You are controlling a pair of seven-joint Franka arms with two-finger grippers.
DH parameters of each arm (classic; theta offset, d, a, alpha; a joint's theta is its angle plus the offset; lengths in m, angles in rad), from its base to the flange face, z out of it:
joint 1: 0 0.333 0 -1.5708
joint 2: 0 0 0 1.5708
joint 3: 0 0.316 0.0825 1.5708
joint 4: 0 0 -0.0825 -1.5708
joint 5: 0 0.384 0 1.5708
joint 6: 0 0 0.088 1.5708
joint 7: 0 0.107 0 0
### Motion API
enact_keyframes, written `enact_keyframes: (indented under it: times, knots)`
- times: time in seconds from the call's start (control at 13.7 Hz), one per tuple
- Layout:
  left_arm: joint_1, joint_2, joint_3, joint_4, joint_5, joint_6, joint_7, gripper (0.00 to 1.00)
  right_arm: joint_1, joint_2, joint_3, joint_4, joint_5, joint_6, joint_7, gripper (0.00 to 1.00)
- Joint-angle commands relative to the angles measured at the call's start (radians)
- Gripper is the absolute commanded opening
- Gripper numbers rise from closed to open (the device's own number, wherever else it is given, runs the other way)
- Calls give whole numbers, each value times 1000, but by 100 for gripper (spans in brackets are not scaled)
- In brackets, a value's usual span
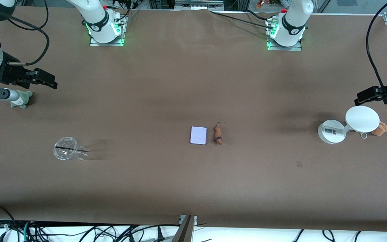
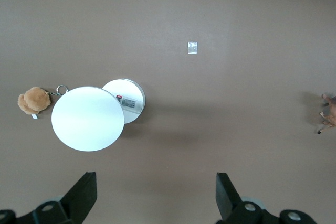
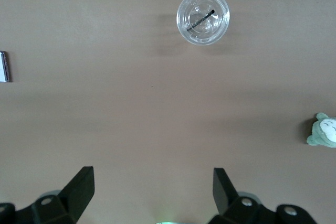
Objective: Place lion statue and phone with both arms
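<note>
The phone (image 1: pixel 198 135), a flat pale lavender-white rectangle, lies on the brown table near its middle. The lion statue (image 1: pixel 218 133), a tiny reddish-brown figurine with a thin dark tail, lies right beside it, toward the left arm's end. My left gripper (image 1: pixel 370 95) hangs open and empty over the left arm's end of the table; its wrist view (image 2: pixel 156 192) shows the lion statue (image 2: pixel 328 114) at the frame's edge. My right gripper (image 1: pixel 42 80) hangs open and empty over the right arm's end; its wrist view (image 3: pixel 153 190) shows an edge of the phone (image 3: pixel 4 66).
A white round-based stand (image 1: pixel 331 131) with a disc (image 1: pixel 362 119) and an orange-brown plush toy (image 1: pixel 380 128) sit below the left gripper. A grey-green plush toy (image 1: pixel 21 99) sits by the right gripper. A clear cup (image 1: pixel 66 148) stands upright.
</note>
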Motion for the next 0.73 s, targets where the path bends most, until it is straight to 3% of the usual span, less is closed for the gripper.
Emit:
enact_keyframes:
  times: [0.0, 0.66]
  knots:
    - [-2, 15, 1, 33, 5, -24, 13, 100, -10, -3, 10, 4, -7, -11, -4, 100]
    - [-7, 28, 0, 35, 5, -24, 14, 100, -10, 8, 10, 4, -10, -2, -5, 100]
